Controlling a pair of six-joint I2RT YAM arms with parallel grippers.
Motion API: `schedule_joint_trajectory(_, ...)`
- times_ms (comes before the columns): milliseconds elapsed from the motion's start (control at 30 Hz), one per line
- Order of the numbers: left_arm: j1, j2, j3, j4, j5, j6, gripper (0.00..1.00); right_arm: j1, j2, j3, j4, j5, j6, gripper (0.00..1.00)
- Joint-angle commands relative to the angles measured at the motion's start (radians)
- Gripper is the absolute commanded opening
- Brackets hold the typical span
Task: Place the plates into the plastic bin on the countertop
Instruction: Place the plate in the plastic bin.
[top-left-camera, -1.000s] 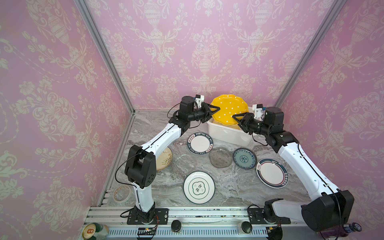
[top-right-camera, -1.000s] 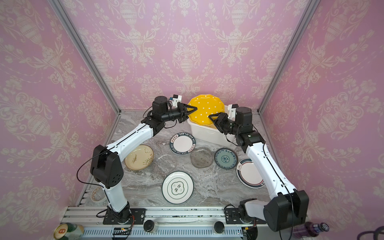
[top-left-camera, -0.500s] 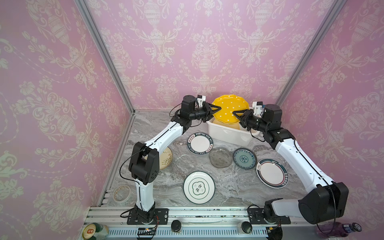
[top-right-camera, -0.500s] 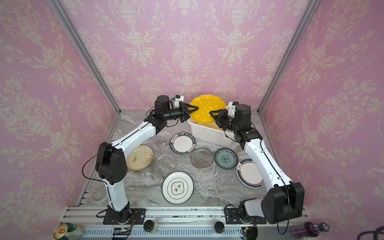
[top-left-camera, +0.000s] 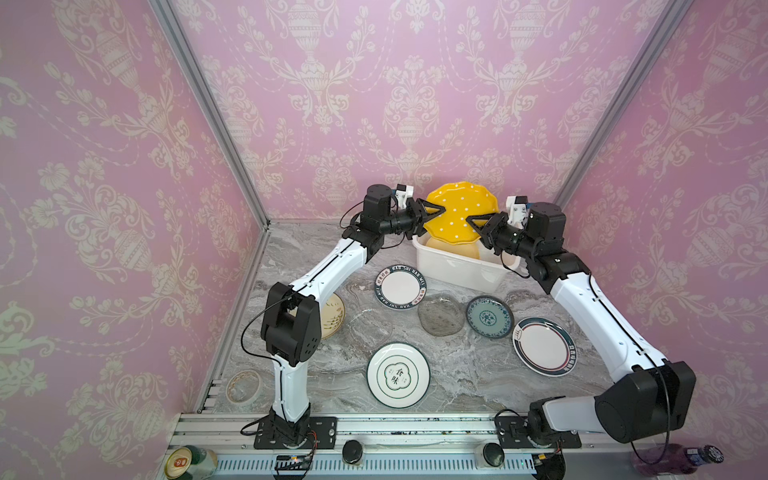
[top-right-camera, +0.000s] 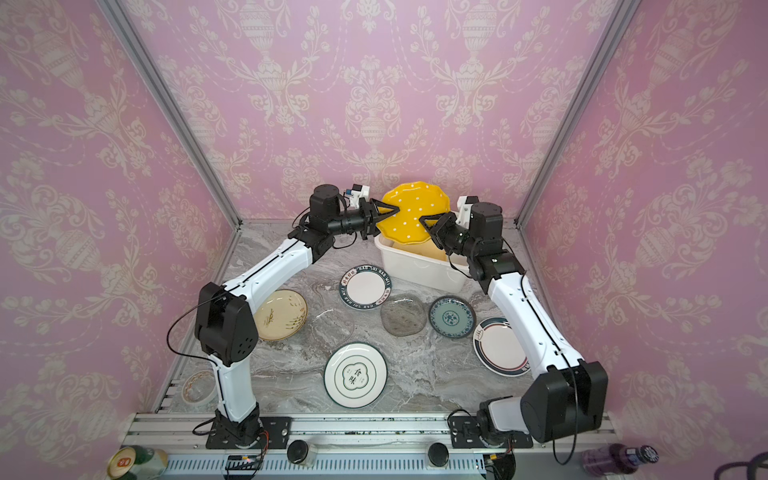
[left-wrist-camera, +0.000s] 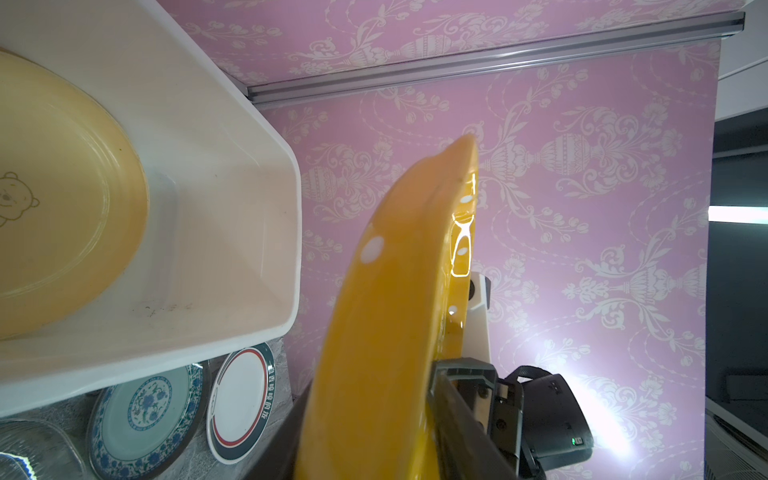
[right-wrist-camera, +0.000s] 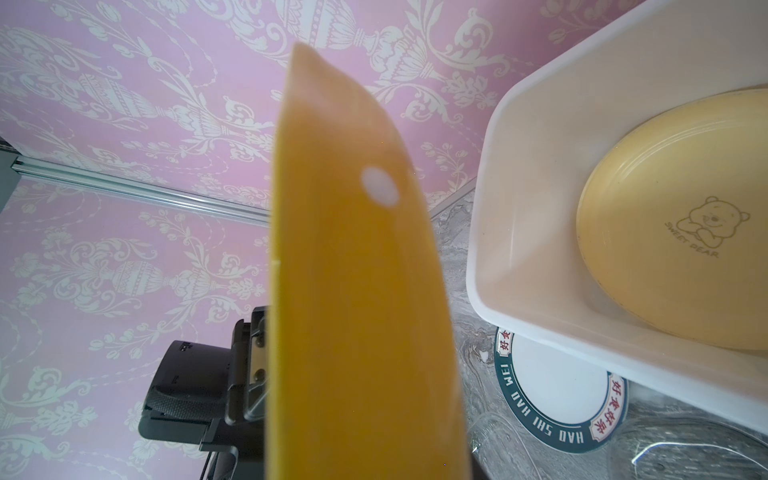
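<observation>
A dotted yellow scalloped plate (top-left-camera: 459, 216) (top-right-camera: 413, 216) stands on edge above the white plastic bin (top-left-camera: 457, 272) (top-right-camera: 419, 268). My left gripper (top-left-camera: 441, 212) is open, its jaws straddling the plate's left rim. My right gripper (top-left-camera: 473, 228) is shut on the plate's right rim. In the wrist views the plate (left-wrist-camera: 386, 332) (right-wrist-camera: 353, 291) hides most of the fingers. A pale yellow bear plate (left-wrist-camera: 54, 208) (right-wrist-camera: 673, 232) lies inside the bin. Several more plates lie on the grey marble countertop (top-left-camera: 457, 374), among them a teal one (top-left-camera: 489, 317) and a grey one (top-left-camera: 441, 319).
A beige tape roll (top-left-camera: 243, 386) lies at the front left corner. A can (top-left-camera: 183, 461) and a purple bottle (top-left-camera: 673, 457) lie beyond the front rail. Pink patterned walls close in the left, back and right sides.
The right gripper has moved in and closed on the yellow plate's right rim. The left jaws have widened. The plate stays above the bin.
</observation>
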Motion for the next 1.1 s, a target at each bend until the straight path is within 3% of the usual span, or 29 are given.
schedule_joint_trajectory(0, 0.021, -0.026, 0.086, 0.003, 0.037, 0.086, 0.52, -0.025, 0.017, 0.033, -0.017, 0.068, -0.094, 0.00)
schedule_joint_trajectory(200, 0.049, -0.055, 0.071, -0.073, -0.035, 0.175, 0.61, -0.057, 0.016, 0.031, -0.009, 0.084, -0.087, 0.00)
schedule_joint_trajectory(467, 0.102, -0.153, -0.063, -0.025, -0.218, 0.264, 0.69, -0.101, 0.045, 0.033, 0.019, 0.069, -0.071, 0.00)
schedule_joint_trajectory(667, 0.133, -0.240, -0.104, -0.148, -0.339, 0.455, 0.73, -0.129, 0.108, 0.056, -0.006, 0.113, -0.094, 0.00)
schedule_joint_trajectory(833, 0.148, -0.299, -0.130, -0.236, -0.372, 0.591, 0.78, -0.128, 0.215, 0.142, -0.037, 0.118, -0.144, 0.00)
schedule_joint_trajectory(1067, 0.153, -0.355, -0.179, -0.285, -0.391, 0.649, 0.80, -0.127, 0.360, 0.288, -0.092, 0.124, -0.232, 0.00)
